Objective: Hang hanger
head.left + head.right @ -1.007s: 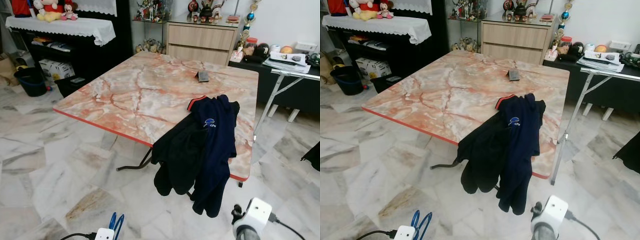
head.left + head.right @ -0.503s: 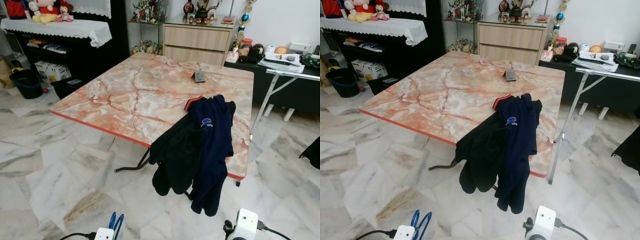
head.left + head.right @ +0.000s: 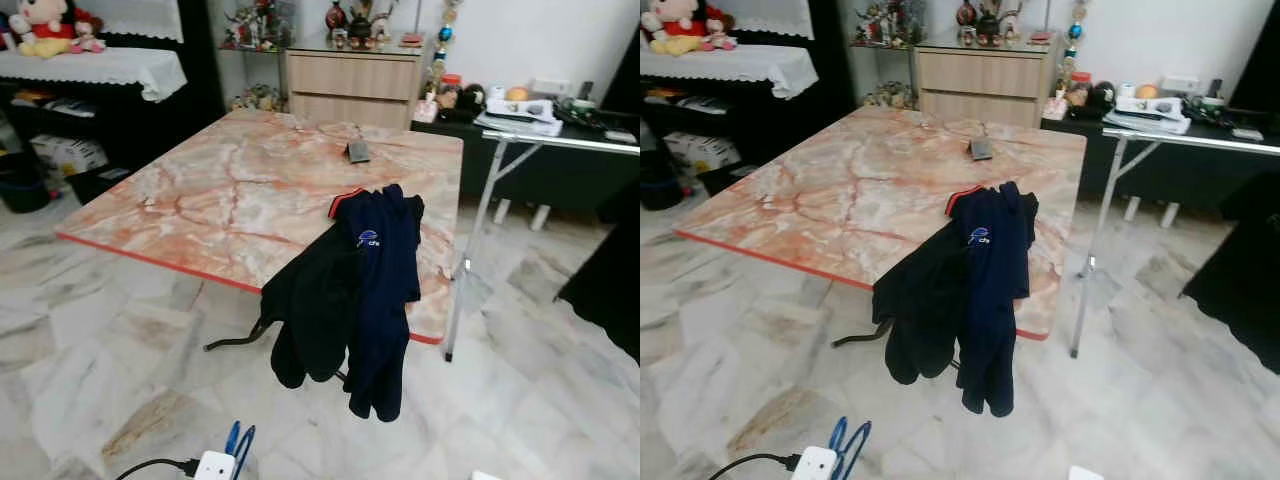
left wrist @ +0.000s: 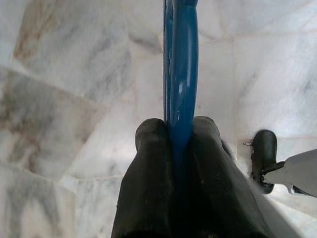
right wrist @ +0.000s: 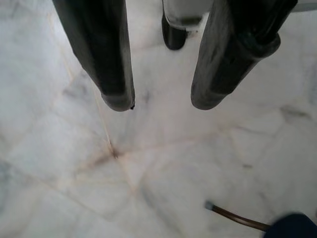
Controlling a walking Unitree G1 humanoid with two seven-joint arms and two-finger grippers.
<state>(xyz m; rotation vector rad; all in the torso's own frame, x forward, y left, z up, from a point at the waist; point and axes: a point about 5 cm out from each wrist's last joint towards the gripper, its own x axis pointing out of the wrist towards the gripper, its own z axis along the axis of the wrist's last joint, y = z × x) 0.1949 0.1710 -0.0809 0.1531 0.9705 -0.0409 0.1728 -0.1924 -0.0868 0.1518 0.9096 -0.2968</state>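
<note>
A blue plastic hanger (image 4: pixel 181 69) is pinched between the two black fingers of my left gripper (image 4: pixel 179 131), which is shut on it low over the marble floor. The hanger's blue loop (image 3: pixel 238 440) pokes up at the bottom of the left eye view beside my white left wrist (image 3: pixel 214 466). My right gripper (image 5: pixel 161 105) hangs open over the floor, nothing between its fingers. A navy polo shirt (image 3: pixel 382 290) and a black garment (image 3: pixel 310 305) drape over the near right corner of the marble-patterned table (image 3: pixel 230 200).
A small dark object (image 3: pixel 357 152) lies on the table's far side. A metal clothes rack stands to the right, a wooden cabinet (image 3: pixel 350 75) behind, and a dark shelf (image 3: pixel 90 70) with plush toys at the left. Something black hangs at the right edge (image 3: pixel 610 280).
The camera has swung to the right, so the table and clothes sit further left in the picture. My right wrist has dropped out of the bottom of the eye views.
</note>
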